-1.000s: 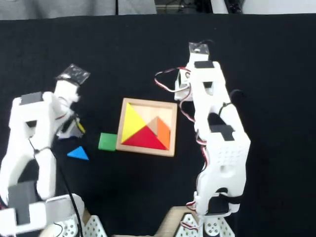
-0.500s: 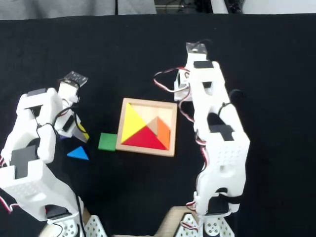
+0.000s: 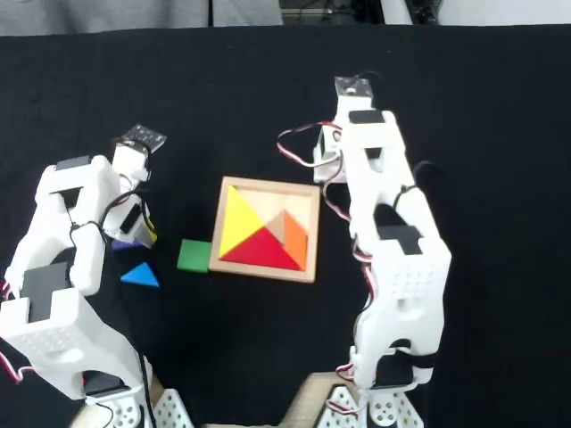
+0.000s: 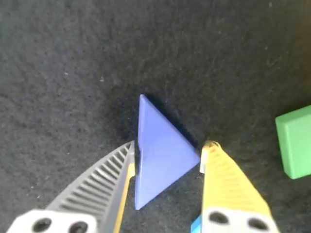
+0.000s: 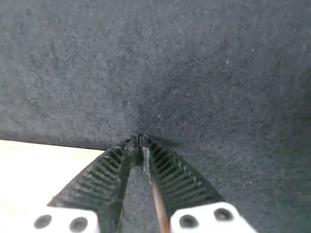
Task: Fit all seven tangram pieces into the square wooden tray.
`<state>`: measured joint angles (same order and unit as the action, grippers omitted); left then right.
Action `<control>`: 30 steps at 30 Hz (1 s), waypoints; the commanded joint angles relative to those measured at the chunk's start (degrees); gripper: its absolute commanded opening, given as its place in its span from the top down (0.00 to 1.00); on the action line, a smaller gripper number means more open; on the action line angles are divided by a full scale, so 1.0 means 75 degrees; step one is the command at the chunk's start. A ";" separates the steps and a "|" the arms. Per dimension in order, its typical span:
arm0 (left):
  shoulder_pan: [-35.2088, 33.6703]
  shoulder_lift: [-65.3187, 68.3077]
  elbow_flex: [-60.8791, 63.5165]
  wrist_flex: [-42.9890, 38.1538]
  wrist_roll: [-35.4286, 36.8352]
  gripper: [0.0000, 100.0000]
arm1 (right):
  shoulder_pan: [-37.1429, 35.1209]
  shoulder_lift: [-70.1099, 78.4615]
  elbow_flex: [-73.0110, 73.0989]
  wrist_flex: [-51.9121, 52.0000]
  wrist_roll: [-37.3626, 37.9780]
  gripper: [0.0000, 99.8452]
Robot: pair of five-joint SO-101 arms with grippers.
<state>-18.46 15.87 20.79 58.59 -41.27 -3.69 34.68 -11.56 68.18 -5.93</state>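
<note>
Three coloured tangram pieces lie in the square wooden tray [image 3: 272, 185] at the middle of the black cloth [image 3: 482, 125]: a yellow triangle [image 3: 237, 223], a red triangle [image 3: 263, 251] and an orange piece [image 3: 296, 239] whose outline is hard to make out. A tan patch [image 3: 281, 223] between them could be a piece or bare tray floor. A green square block [image 3: 194, 256] touches the tray's left edge. Farther left lies a light blue triangle [image 3: 140, 276], and just beyond it a violet triangle [image 4: 160, 153], mostly hidden under the left arm in the high view. The left gripper [image 4: 170, 145] has its grey and yellow fingers at opposite sides of the violet triangle, still closing and not yet gripping it. The right gripper [image 5: 140, 143] is closed on nothing, over cloth near the tray's far right corner.
</note>
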 commanded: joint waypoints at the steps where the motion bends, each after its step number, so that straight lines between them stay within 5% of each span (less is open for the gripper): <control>1: 0.0029 -0.0012 -0.0358 -0.0117 0.0105 0.83 | -0.0082 -0.0076 -0.0100 -0.0105 0.0070 0.99; 13: 0.0064 -0.0363 -0.0334 0.0316 0.0129 0.89 | -0.0105 -0.0076 -0.0111 -0.0105 0.0082 0.99; 30: 0.1377 -0.2848 0.1963 0.0246 0.0434 0.89 | -0.0094 -0.0088 -0.0111 -0.0105 0.0082 0.99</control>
<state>-8.62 -1.98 35.47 60.53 -38.90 -3.69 34.68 -11.56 68.18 -5.93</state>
